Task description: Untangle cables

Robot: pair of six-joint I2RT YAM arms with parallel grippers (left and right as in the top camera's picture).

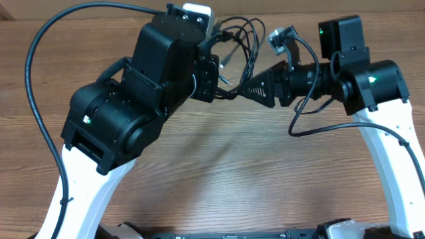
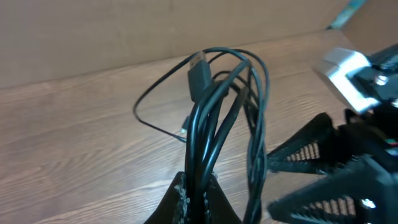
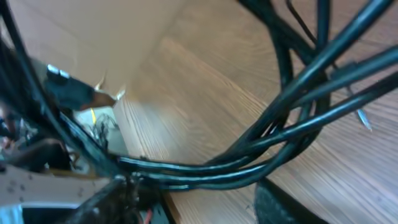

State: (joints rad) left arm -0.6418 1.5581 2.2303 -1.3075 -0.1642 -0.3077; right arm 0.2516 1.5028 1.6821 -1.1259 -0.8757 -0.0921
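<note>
Left wrist view: the left end effector is clenched on the cables, a looped bundle rising over the bench. Just beside it, the right end effector has its jaws apart at the strands. If it closes on several strands and pulls, the tangle would likely tighten. Farther up, the plug could snag inside a loop.

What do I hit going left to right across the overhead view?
left arm → cables → right arm
</note>
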